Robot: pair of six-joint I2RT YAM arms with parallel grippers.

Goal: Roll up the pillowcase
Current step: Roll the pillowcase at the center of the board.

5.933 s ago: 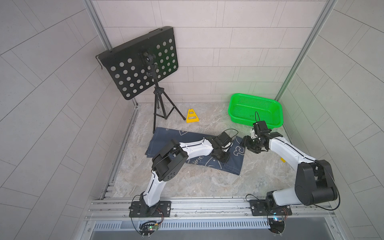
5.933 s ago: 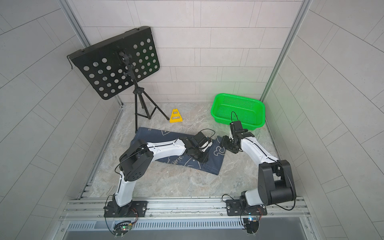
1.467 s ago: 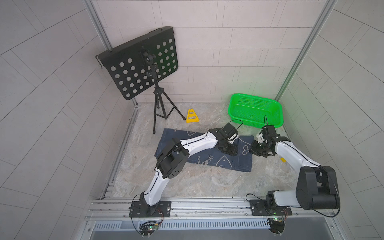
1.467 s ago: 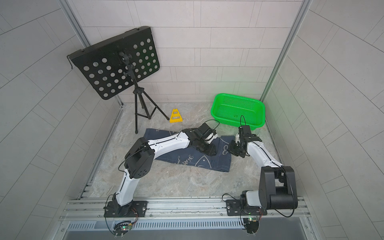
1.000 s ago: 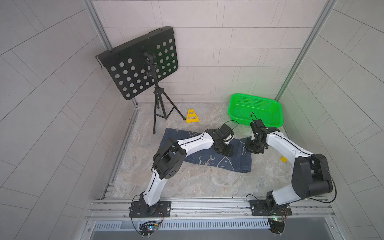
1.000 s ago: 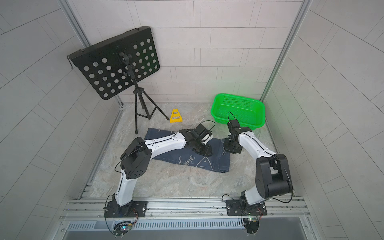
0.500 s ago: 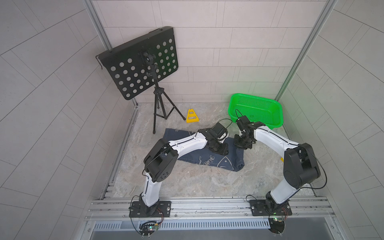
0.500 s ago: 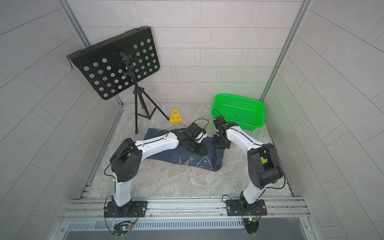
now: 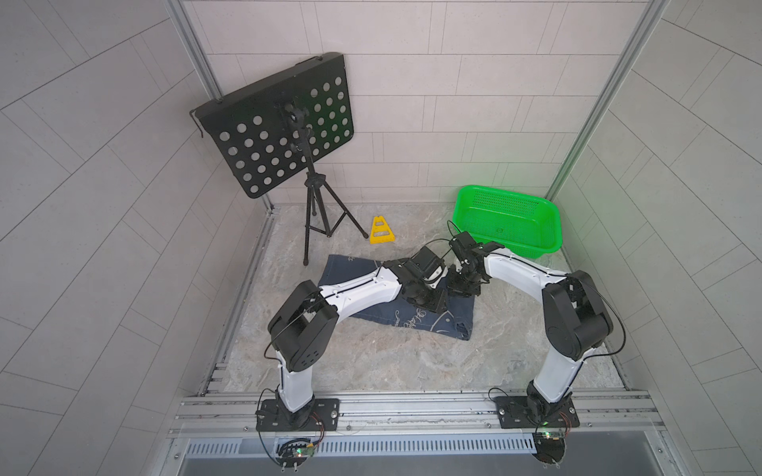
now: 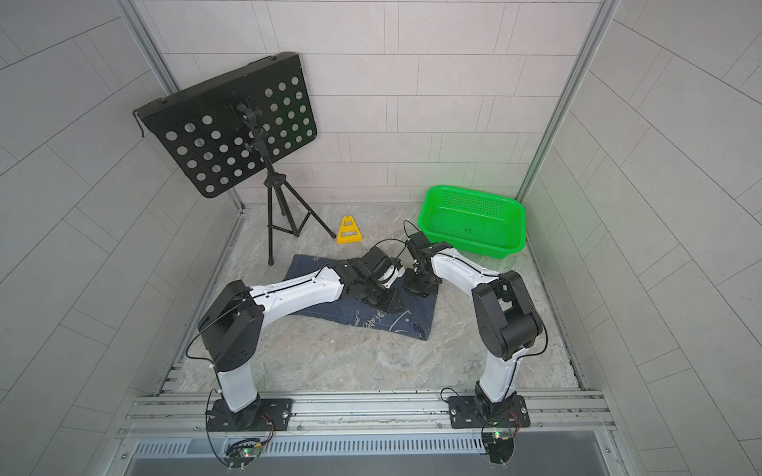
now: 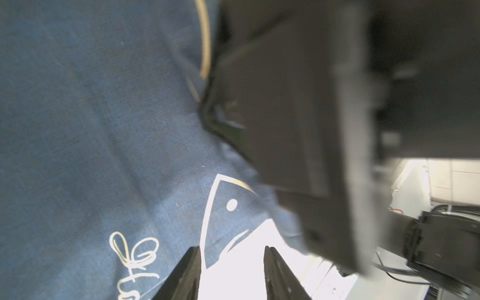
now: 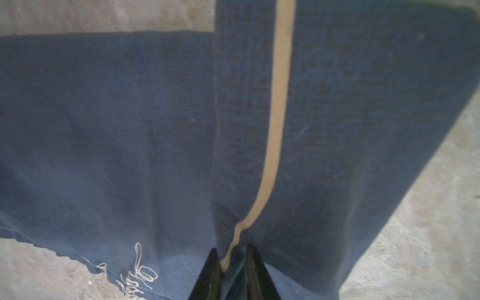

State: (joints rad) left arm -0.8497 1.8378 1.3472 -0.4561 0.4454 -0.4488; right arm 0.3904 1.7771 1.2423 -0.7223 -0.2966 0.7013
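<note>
right gripper [image 12: 232, 250] dragged the pillowcase [image 9: 416, 325] edge in from 3 o'clock, pinching the fold to start rolling; left gripper [image 11: 231, 249], jaws apart, seems to pin the middle.

Both top views are bright and evenly lit from overhead; shadows are soft and faint. Straight lines bow toward the frame edges, indicating wide-angle distortion. The green basket [image 9: 505, 222] throws a green cast onto the adjacent wall [image 9: 589, 230]. In the left wrist view, a dark housing [image 11: 298, 117] close to the lens is blurred, and the area beyond the pillowcase [image 11: 78, 130] is blown out to white. The right wrist view is dimmer and slightly soft.
</note>
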